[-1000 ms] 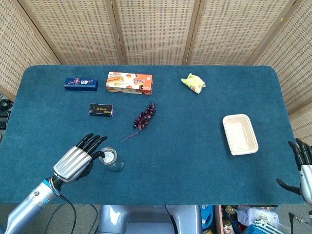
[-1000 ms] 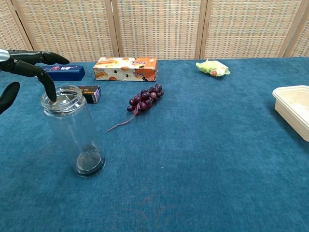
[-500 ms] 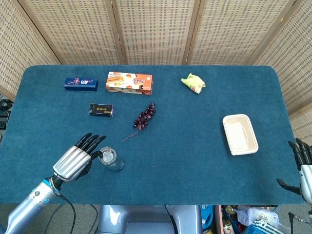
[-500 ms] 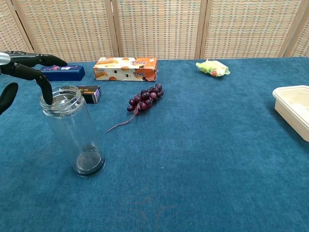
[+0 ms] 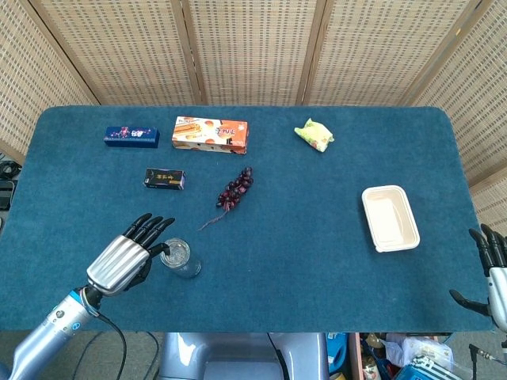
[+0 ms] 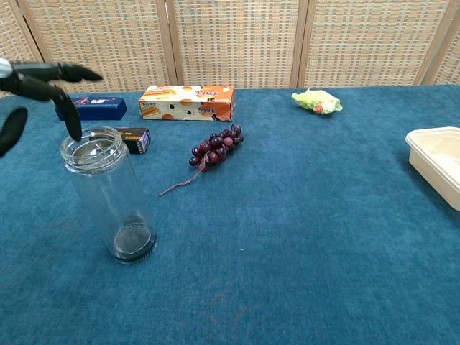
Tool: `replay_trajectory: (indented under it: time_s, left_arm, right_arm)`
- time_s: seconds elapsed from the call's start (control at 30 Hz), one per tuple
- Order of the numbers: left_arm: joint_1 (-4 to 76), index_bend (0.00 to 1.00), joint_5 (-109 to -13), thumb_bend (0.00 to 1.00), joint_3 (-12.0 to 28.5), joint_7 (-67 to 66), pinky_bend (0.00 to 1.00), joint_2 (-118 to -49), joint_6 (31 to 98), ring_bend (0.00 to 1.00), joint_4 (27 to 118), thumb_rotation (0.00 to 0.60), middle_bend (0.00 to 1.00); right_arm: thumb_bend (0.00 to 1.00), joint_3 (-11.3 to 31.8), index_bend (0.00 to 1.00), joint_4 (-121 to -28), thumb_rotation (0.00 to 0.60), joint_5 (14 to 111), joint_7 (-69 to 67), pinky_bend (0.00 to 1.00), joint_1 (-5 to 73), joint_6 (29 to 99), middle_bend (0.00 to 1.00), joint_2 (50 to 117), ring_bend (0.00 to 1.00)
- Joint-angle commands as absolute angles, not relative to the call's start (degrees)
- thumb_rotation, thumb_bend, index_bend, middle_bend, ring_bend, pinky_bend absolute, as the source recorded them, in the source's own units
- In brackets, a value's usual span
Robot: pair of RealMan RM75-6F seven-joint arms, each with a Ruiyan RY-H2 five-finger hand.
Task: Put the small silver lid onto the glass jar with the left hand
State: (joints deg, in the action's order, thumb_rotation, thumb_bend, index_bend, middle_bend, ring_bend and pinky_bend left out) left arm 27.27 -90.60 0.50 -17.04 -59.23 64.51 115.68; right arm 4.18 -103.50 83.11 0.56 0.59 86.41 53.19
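My left robot hand (image 5: pixel 127 257), fingers apart and empty, hovers just beside the rim of the upright glass jar (image 6: pixel 108 192), whose mouth is open.

The head view looks steeply down from the robot's side, taking in the whole blue table (image 5: pixel 317 206) with the wicker screen (image 5: pixel 253 47) at twelve o'clock. The chest view sits low and close, facing slantingly down across the cloth toward that same screen (image 6: pixel 237 39), so the glass jar (image 6: pixel 108 194) looms large at nine o'clock (in the head view it is a small ring (image 5: pixel 181 257) at seven o'clock). Both share the jar, the grapes (image 5: pixel 235 188) (image 6: pixel 215 147) and the orange box (image 5: pixel 210 134) (image 6: pixel 187 102).
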Motion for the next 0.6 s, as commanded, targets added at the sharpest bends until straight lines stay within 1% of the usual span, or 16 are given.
replay_trajectory:
  time_s: [0.03, 0.07, 0.1, 0.13, 0.17, 0.2, 0.23, 0.3, 0.33, 0.37, 0.43, 0.53, 0.6]
  left_arm:
    - [26.3, 0.38, -92.7, 0.88, 0.7, -14.2, 0.00, -57.3, 67.1, 0.00, 116.0, 0.600, 0.00]
    - [26.2, 0.36, -93.0, 0.88, 0.7, -13.7, 0.00, -57.0, 67.5, 0.00, 116.1, 0.600, 0.00]
    - [25.9, 0.31, -93.3, 0.88, 0.7, -13.1, 0.00, -56.5, 68.0, 0.00, 116.1, 0.600, 0.00]
    - [25.7, 0.20, -93.5, 0.86, 0.8, -12.8, 0.00, -56.2, 68.5, 0.00, 116.1, 0.600, 0.00]
    - [25.3, 0.13, -93.7, 0.81, 0.8, -12.3, 0.00, -55.7, 69.4, 0.00, 116.1, 0.600, 0.00]
    - [24.7, 0.05, -93.6, 0.67, 0.8, -12.0, 0.00, -55.3, 70.4, 0.00, 116.2, 0.600, 0.00]
    - [24.2, 0.00, -93.5, 0.49, 0.8, -11.9, 0.00, -55.0, 71.1, 0.00, 116.2, 0.600, 0.00]
    - [22.1, 0.00, -93.0, 0.24, 0.5, -12.2, 0.00, -54.1, 74.0, 0.00, 116.3, 0.600, 0.00]
    - [19.8, 0.00, -91.9, 0.18, 0.1, -13.1, 0.00, -53.5, 76.9, 0.00, 115.6, 0.600, 0.00]
    - [15.9, 0.00, -91.1, 0.16, -0.7, -14.4, 0.00, -53.6, 82.2, 0.00, 114.2, 0.600, 0.00]
    - [11.2, 0.00, -91.0, 0.14, -1.6, -15.9, 0.00, -55.6, 88.5, 0.00, 111.4, 0.600, 0.00]
    - [6.5, 0.00, -89.0, 0.14, -2.5, -14.5, 0.00, -58.0, 93.5, 0.00, 107.7, 0.600, 0.00]
    - [4.4, 0.00, -87.9, 0.14, -2.9, -12.3, 0.00, -58.8, 94.9, 0.00, 105.4, 0.600, 0.00]
  right_arm:
    - [0.00, 4.1, 0.00, -103.5, 0.600, 83.2, 0.6, 0.00, 0.6, 86.4, 0.00, 53.2, 0.00]
    - [0.00, 4.1, 0.00, -103.6, 0.600, 83.2, 0.6, 0.00, 0.6, 86.4, 0.00, 53.2, 0.00]
    - [0.00, 4.1, 0.00, -103.6, 0.600, 83.2, 0.7, 0.00, 0.6, 86.4, 0.00, 53.2, 0.00]
    - [0.00, 4.1, 0.00, -103.6, 0.600, 83.2, 0.7, 0.00, 0.6, 86.4, 0.00, 53.2, 0.00]
    - [0.00, 4.1, 0.00, -103.6, 0.600, 83.2, 0.7, 0.00, 0.6, 86.4, 0.00, 53.2, 0.00]
    - [0.00, 4.1, 0.00, -103.6, 0.600, 83.2, 0.8, 0.00, 0.6, 86.3, 0.00, 53.2, 0.00]
    - [0.00, 4.1, 0.00, -103.6, 0.600, 83.2, 0.8, 0.00, 0.6, 86.3, 0.00, 53.2, 0.00]
    - [0.00, 4.1, 0.00, -103.7, 0.600, 83.2, 0.9, 0.00, 0.6, 86.3, 0.00, 53.2, 0.00]
    - [0.00, 4.1, 0.00, -103.7, 0.600, 83.3, 0.9, 0.00, 0.6, 86.5, 0.00, 53.2, 0.00]
    - [0.00, 4.1, 0.00, -103.7, 0.600, 83.3, 0.9, 0.00, 0.6, 86.5, 0.00, 53.2, 0.00]
    - [0.00, 4.1, 0.00, -103.8, 0.600, 83.3, 0.9, 0.00, 0.5, 86.6, 0.00, 53.2, 0.00]
    - [0.00, 4.0, 0.00, -103.8, 0.600, 83.6, 0.9, 0.00, 0.4, 86.8, 0.00, 53.2, 0.00]
    - [0.00, 3.9, 0.00, -103.9, 0.600, 83.8, 1.1, 0.00, 0.4, 86.9, 0.00, 53.2, 0.00]
